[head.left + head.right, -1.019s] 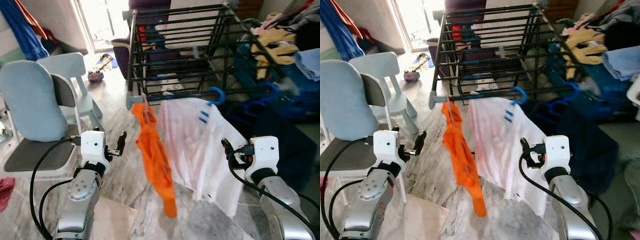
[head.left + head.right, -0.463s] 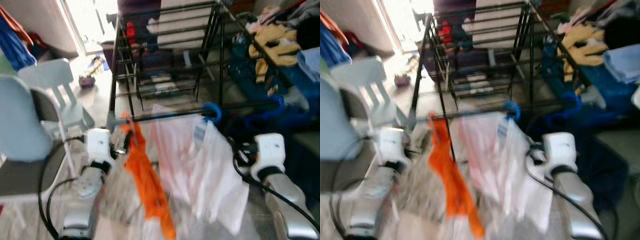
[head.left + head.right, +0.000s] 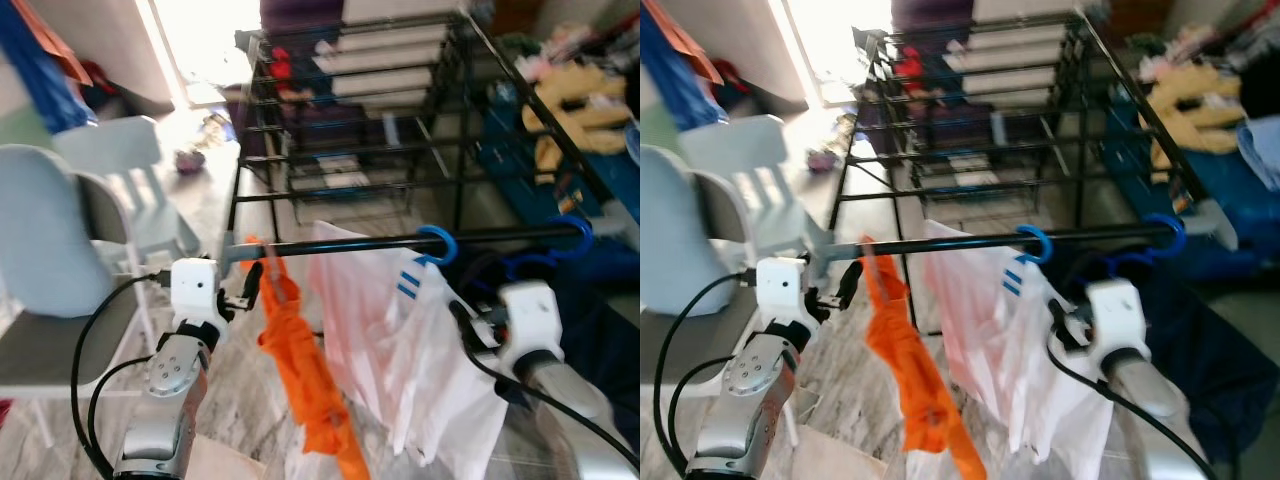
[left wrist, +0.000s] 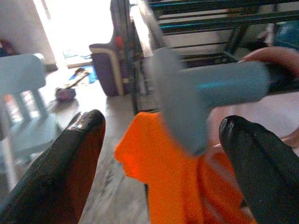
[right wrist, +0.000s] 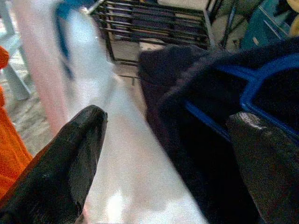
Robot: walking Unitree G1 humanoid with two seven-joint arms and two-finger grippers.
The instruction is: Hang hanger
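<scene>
- The blue hanger point(image 3: 436, 243) with the white shirt point(image 3: 400, 340) already hooks on the drying rack's front rail point(image 3: 500, 236), just beyond the right gripper point(image 5: 163, 154), whose fingers are spread, empty.
- The left gripper point(image 4: 159, 154) is also released, its fingers either side of the rail's grey end point(image 4: 205, 93), above the orange garment point(image 3: 305, 370).
- The plastic hanger is likely light and stiff, the cloth limp; grasp at the hook's neck.

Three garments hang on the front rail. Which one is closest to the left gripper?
The orange garment, at the rail's left end. It hangs right beside the left gripper; the white shirt and dark garment hang further right, by the right gripper.
</scene>
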